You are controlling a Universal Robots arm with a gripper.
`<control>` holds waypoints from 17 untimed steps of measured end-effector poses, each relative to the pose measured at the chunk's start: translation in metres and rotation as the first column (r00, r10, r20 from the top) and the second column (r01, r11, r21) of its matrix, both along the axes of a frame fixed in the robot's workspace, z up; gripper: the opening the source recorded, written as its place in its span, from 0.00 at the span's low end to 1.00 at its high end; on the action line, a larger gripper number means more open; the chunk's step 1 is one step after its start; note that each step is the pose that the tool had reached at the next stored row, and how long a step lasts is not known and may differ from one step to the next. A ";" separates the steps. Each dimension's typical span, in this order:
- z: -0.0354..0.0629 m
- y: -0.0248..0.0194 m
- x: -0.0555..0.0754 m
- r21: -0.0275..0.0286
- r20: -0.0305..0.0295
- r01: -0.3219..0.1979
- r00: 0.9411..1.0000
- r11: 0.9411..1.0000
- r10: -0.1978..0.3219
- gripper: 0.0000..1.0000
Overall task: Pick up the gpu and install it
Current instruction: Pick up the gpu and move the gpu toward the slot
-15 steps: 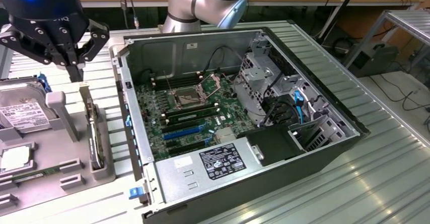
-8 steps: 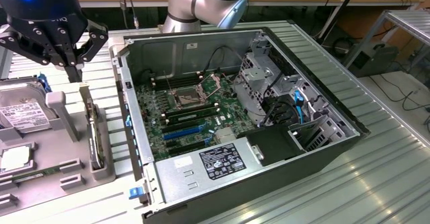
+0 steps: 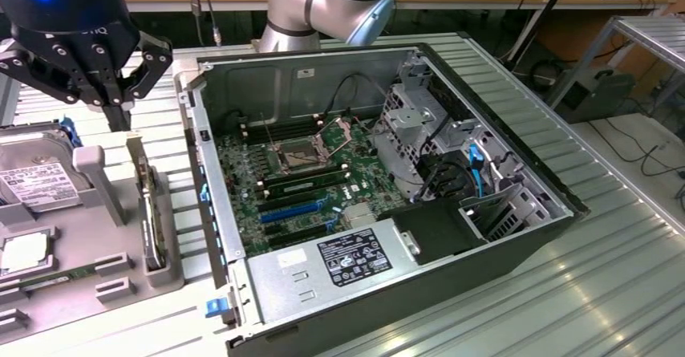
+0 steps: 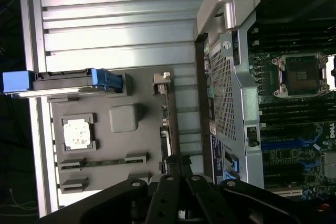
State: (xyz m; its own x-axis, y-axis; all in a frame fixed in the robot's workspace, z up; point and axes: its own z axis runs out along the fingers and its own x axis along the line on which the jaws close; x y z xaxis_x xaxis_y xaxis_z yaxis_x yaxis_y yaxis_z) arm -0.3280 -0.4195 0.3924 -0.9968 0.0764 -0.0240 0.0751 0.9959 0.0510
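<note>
A ribbed metal table [image 3: 610, 293] holds an open PC case [image 3: 268, 76] and, at the exterior view's left, a grey holder [image 3: 107, 204]. The gpu [image 3: 150, 212] stands on edge in the holder, beside the hard drive [image 3: 38, 176] and just outside the case wall. The gripper [image 3: 112, 112] hangs above the card's far end, fingers closed together and holding nothing. From the wrist, the fingertips meet over the card's thin edge [image 4: 165, 124].
</note>
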 end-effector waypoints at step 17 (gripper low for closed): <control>-0.0042 0.0000 0.000 0.000 0.000 0.000 1.000 1.000 0.000 0.48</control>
State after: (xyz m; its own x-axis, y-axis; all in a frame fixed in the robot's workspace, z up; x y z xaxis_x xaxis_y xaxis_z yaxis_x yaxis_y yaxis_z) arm -0.3280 -0.4195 0.3882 -0.9968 0.0764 -0.0240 0.0751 0.9959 0.0510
